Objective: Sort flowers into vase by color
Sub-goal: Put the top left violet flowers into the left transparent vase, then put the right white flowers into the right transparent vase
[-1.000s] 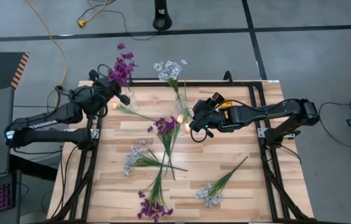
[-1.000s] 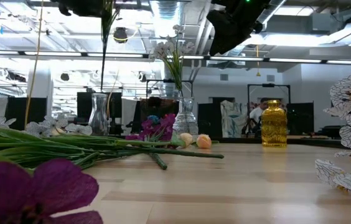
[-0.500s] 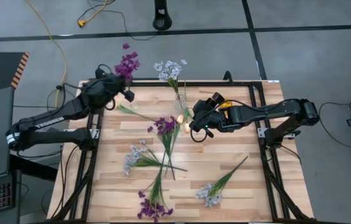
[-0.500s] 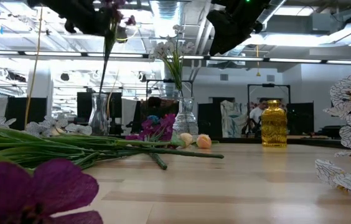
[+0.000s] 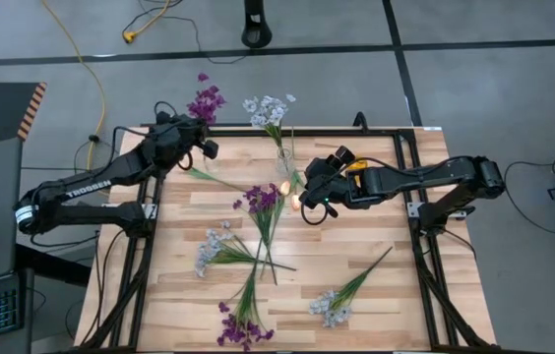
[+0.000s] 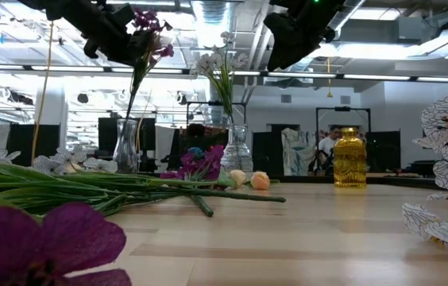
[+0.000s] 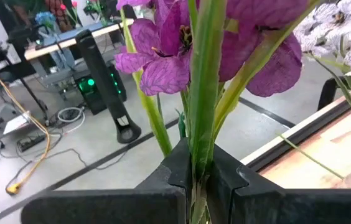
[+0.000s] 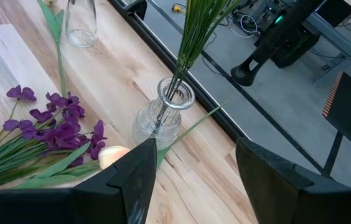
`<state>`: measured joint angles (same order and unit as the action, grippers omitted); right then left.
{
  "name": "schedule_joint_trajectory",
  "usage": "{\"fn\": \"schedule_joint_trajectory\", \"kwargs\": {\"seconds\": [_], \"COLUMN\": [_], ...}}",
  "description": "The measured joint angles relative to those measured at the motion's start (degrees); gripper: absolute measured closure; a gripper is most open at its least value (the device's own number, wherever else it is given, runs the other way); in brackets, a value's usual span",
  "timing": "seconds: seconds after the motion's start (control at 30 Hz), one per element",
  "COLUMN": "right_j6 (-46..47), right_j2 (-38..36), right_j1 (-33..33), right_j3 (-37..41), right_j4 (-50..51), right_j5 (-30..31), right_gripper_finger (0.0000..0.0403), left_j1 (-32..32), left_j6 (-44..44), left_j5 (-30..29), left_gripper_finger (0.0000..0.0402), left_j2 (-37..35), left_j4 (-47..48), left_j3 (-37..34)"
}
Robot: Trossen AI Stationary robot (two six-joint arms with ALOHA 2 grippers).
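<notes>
— How will that purple sprig (image 5: pixel 205 101) handle?

— Light and whippy, I judge; I take it high on the stem. My left gripper (image 7: pixel 198 177) is clamped on that stem, blooms above the jaws, tail slanting toward the empty glass vase (image 6: pixel 126 146) at the table's far-left edge.

— And the right?

— My right gripper (image 8: pixel 191 163) hangs partly open, empty, near the vase (image 8: pixel 162 116) of pale blue-white sprigs.

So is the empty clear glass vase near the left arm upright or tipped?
Upright: the empty clear glass vase stands on its base, mouth upward, in the low view.
</notes>
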<state>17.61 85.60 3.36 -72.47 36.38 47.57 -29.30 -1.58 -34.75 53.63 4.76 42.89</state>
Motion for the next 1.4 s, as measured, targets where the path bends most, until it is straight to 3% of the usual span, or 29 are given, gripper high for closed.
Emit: {"fn": "schedule_joint_trajectory", "kwargs": {"seconds": [0.37,0.9,1.07,1.2,1.4], "right_j6": [0.0,0.01,0.02,2.81,15.43], "right_j2": [0.0,0.0,0.0,0.0,0.0], "right_j1": [0.0,0.0,0.0,0.0,-0.45], "right_j3": [0.0,0.0,0.0,0.0,0.0], "right_j4": [0.0,-0.01,0.0,-1.18,-3.21], "right_j5": [0.0,0.0,-0.25,-4.02,-11.1], "right_gripper_finger": [0.0156,0.0156,0.0156,0.0156,0.0156], "left_j1": [0.0,0.04,0.09,0.09,0.13], "left_j6": [2.97,1.38,1.89,3.01,5.18], "left_j5": [-0.42,-0.08,0.11,5.23,14.48], "left_gripper_finger": [0.0349,0.0198,0.0178,0.0175,0.0177], "left_j2": [0.0,-1.25,-3.9,-6.32,-10.72], "left_j4": [0.76,4.5,13.54,21.87,29.09], "left_j3": [0.0,0.02,3.27,6.17,7.3]}}
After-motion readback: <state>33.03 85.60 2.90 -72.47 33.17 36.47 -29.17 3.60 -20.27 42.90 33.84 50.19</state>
